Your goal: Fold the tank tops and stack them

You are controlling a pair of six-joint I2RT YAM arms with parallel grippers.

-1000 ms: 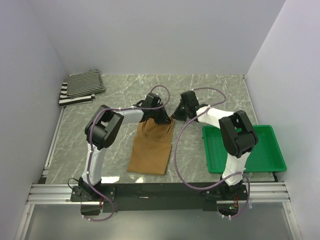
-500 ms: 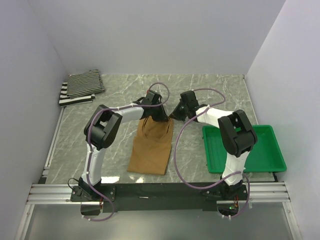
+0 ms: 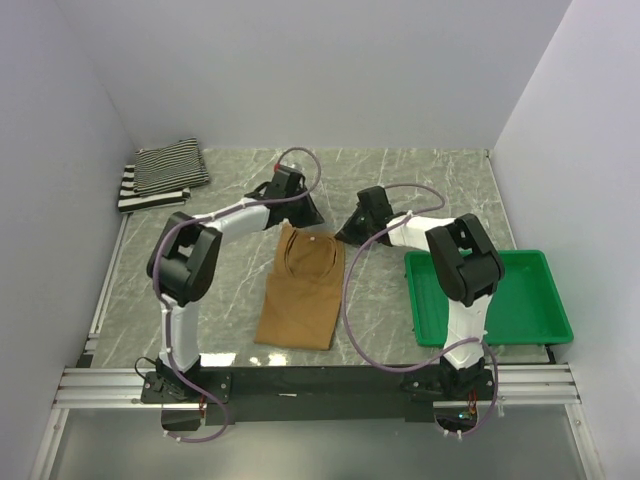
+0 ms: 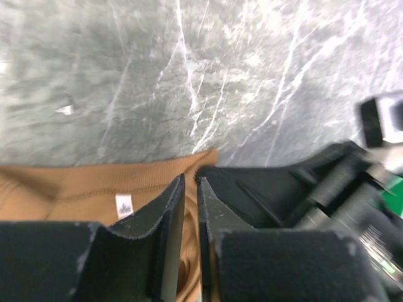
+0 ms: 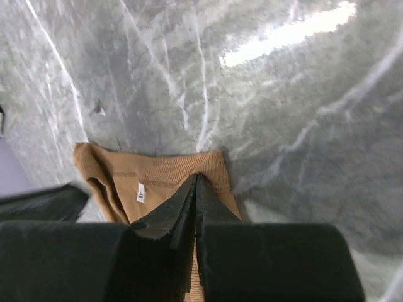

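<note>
While the tan top (image 3: 300, 295) lies folded lengthwise in the middle of the desk (image 3: 430, 180), the left gripper (image 3: 303, 208) hovers just past its far edge, jaws a thin slit apart with nothing between them. The right gripper (image 3: 348, 232) sits at the far right corner of that cloth, jaws pressed together; whether cloth is pinched I cannot tell. Two striped tops (image 3: 165, 172) lie stacked in the far left corner, well apart from the green tray (image 3: 530, 310)

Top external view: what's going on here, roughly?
Both arms reach to the tan tank top lying between them. The right claw is shut at its far right corner; whether it pinches cloth is unclear. The left claw hangs over the far edge, barely parted and empty. Two striped tank tops sit stacked far left.
</note>
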